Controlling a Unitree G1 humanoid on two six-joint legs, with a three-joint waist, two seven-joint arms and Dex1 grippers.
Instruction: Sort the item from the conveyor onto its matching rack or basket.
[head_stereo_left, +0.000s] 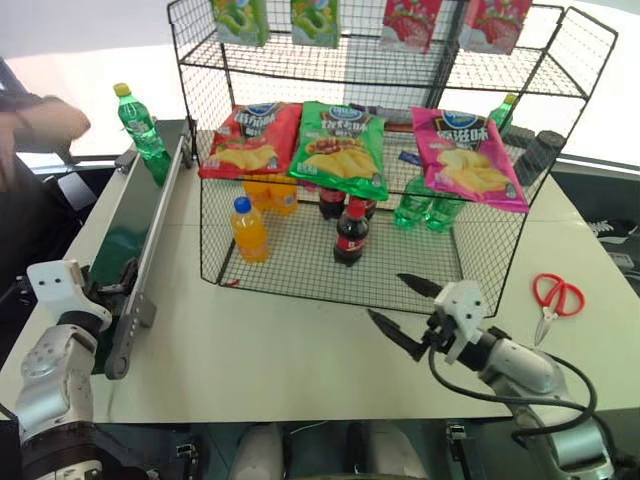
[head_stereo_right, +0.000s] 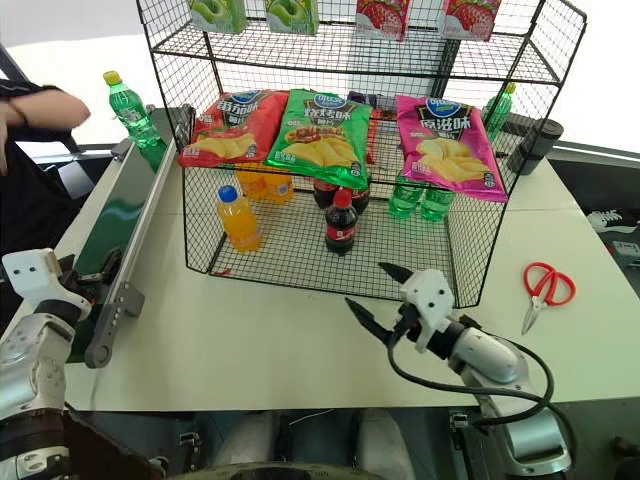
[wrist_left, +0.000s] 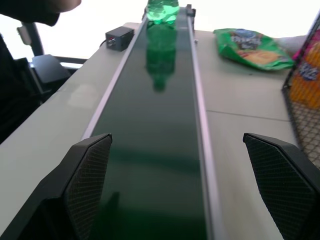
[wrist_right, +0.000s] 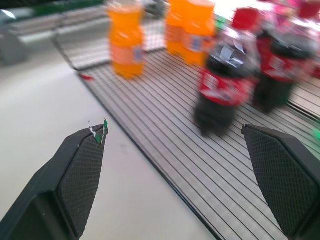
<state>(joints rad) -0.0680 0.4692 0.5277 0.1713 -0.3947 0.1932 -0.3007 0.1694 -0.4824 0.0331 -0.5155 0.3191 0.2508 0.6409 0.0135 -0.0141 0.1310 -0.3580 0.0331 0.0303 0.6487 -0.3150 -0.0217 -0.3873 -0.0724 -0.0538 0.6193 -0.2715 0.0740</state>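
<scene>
Green soda bottle (head_stereo_left: 140, 125): upright at conveyor's (head_stereo_left: 130, 235) far end, well beyond left gripper (wrist_left: 180, 185), whose jaws gape empty astride the belt, likely to receive it. Right gripper (head_stereo_left: 407, 308): wide, empty, before wire basket (head_stereo_left: 300, 275).

Red-handled scissors (head_stereo_left: 556, 300) lie on the white table (head_stereo_left: 300, 350). Crisp bags (head_stereo_left: 340, 146) (red, green, pink) rest on the slanted tier.
</scene>
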